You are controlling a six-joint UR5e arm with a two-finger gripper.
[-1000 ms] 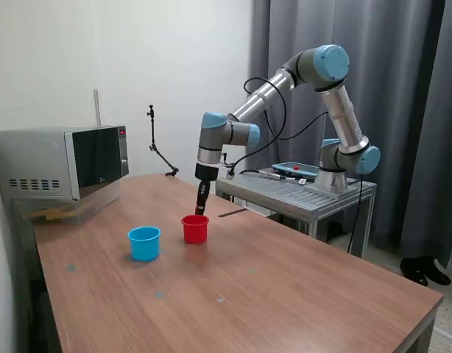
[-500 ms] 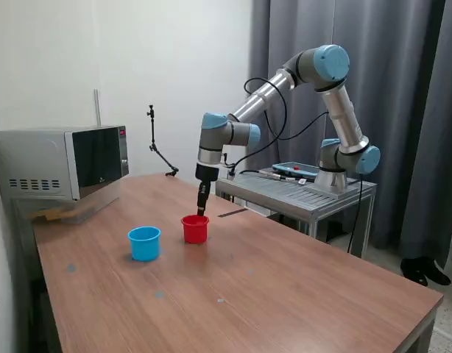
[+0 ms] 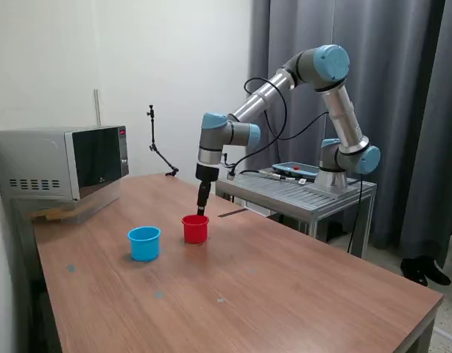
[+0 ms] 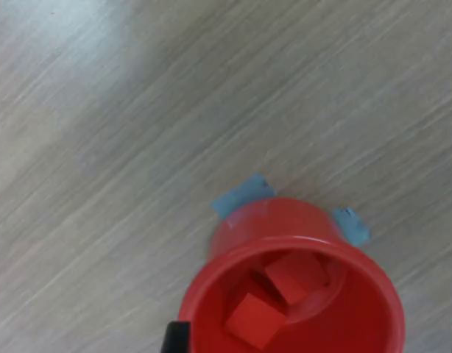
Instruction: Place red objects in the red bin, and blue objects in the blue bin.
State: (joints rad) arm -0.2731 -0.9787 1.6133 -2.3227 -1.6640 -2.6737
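Gripper hangs straight down over the red cup, tip just above the far side of its rim. Its fingers are apart: it's a thin dark stub in the exterior view, but the wrist view shows two dark finger corners at the frame edge, wide apart, with nothing seen between them.

Wrist view looks right into the red cup: two red cubes lie inside on the bottom, touching, one partly overlapping the other. Two bits of light blue tape stick out from under the cup's base on the table.

Light blue cup stands on the wooden table, just to the exterior view's left of the red cup, close but not touching. Its contents can't be seen from this angle. No blue cubes visible in either view.

Microwave sits at the far left corner of the table. Arm base is on a metal stand beyond the table's far right edge.
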